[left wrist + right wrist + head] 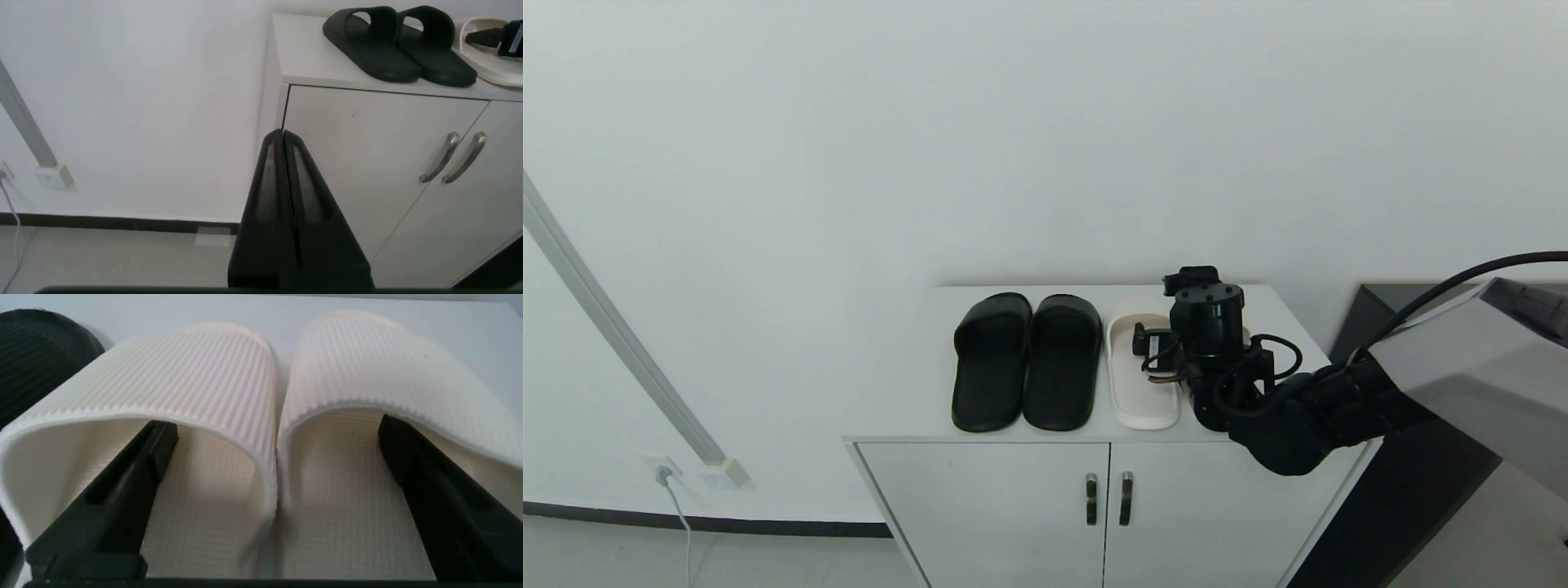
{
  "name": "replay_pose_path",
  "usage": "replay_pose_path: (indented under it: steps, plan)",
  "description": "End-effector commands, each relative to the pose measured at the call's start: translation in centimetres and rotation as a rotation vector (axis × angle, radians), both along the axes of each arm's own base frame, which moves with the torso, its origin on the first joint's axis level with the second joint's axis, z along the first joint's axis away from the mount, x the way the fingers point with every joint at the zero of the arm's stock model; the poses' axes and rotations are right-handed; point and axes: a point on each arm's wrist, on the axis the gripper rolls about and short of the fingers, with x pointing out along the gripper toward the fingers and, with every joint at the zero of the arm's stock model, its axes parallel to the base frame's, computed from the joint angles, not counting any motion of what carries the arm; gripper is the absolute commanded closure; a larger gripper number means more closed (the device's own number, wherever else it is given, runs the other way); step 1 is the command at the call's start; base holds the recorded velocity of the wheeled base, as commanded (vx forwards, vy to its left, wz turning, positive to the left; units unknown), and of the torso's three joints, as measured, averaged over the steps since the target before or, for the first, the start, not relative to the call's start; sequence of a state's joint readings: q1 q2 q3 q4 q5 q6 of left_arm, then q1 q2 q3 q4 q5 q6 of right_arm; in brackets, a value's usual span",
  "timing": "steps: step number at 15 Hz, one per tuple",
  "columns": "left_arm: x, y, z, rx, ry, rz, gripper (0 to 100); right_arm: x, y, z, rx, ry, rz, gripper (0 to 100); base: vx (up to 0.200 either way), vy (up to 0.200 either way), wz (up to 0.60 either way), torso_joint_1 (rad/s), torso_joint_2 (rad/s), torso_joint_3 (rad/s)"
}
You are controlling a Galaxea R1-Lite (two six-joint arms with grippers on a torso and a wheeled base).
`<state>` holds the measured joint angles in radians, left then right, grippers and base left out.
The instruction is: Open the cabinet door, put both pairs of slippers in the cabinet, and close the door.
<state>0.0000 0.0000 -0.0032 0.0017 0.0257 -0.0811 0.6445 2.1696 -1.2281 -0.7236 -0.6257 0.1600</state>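
Observation:
A pair of white slippers lies on top of the white cabinet, beside a pair of black slippers. My right gripper is open, one finger under each slipper's strap, and the two inner strap walls stand between the fingers. In the head view my right wrist hangs over the white slippers and hides the right one. Both cabinet doors are shut, their handles side by side. My left gripper is shut on nothing, low and to the left of the cabinet.
The cabinet stands against a white wall. A dark unit adjoins its right side. On the wall at the left are a slanted cable duct and a socket with a plugged cord. Open floor lies left of the cabinet.

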Motion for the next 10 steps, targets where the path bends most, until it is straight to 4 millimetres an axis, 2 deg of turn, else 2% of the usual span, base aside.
replay_pose_path:
  steps: [1, 2, 3, 7, 10]
  plan:
    - [0.0, 0.0, 0.0, 0.0, 0.001, 0.0, 100, 0.4, 0.0, -0.5, -0.004, 0.009, 0.003, 0, 0.0, 0.0, 0.0, 0.0, 0.0, 0.0]
    - [0.0, 0.0, 0.0, 0.0, 0.001, 0.0, 100, 0.4, -0.1, -0.5, -0.003, 0.008, 0.003, 0, 0.0, 0.0, 0.0, 0.0, 0.0, 0.0]
    - [0.0, 0.0, 0.0, -0.002, 0.001, 0.0, 100, 0.5, 0.0, -0.4, 0.0, 0.004, 0.003, 100, 0.0, 0.0, 0.0, 0.0, 0.0, 0.0]
    - [0.0, 0.0, 0.0, -0.002, 0.001, 0.0, 100, 0.4, -0.1, 0.1, -0.016, -0.006, 0.007, 100, 0.0, 0.0, 0.0, 0.0, 0.0, 0.0]
    - [0.0, 0.0, 0.0, -0.002, 0.0, 0.0, 100, 0.0, -0.4, 1.6, -0.021, -0.034, 0.018, 100, 0.0, 0.0, 0.0, 0.0, 0.0, 0.0]
